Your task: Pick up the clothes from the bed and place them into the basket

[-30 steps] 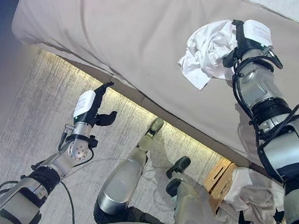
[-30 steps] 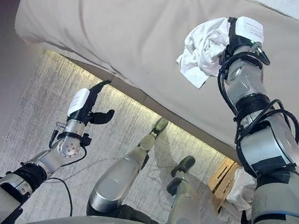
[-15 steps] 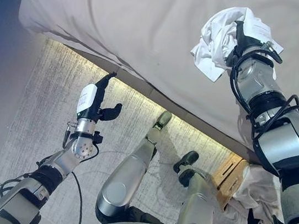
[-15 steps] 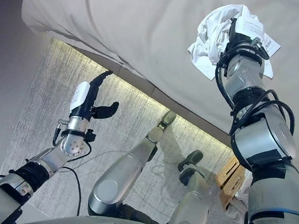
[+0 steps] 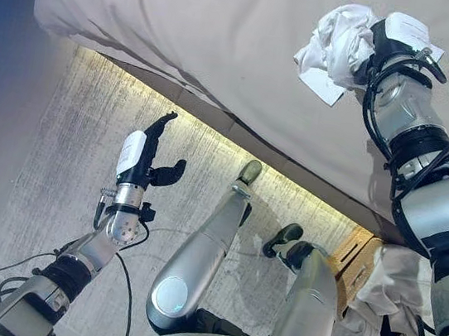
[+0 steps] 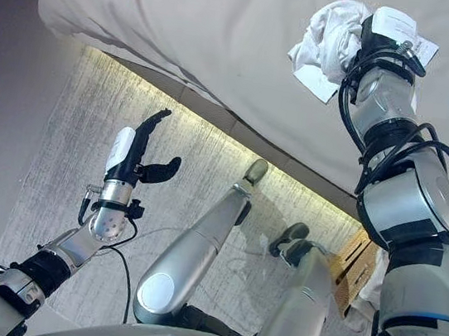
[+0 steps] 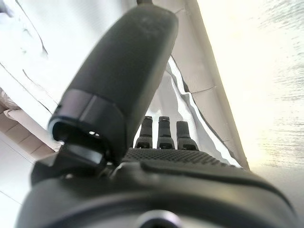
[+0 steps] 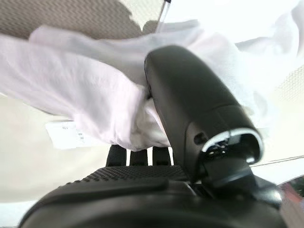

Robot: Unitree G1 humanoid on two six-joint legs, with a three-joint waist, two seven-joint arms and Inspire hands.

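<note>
Right hand [image 5: 393, 43] held over bed [image 5: 185, 29], fingers closing on bunched white garment [image 5: 336, 40]. Left hand [image 5: 143, 161] idle beside bed, fingers apart. Step: grasping. Next: carry to basket [image 5: 358, 258] near right leg, release.

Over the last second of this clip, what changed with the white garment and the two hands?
The right hand, now closing on the bunched white garment, has moved farther over the bed; the whole view shifted too, so part of this is camera motion. The right hand was open earlier. The left hand stayed open and empty above the rug. The basket still holds white clothes.
</note>
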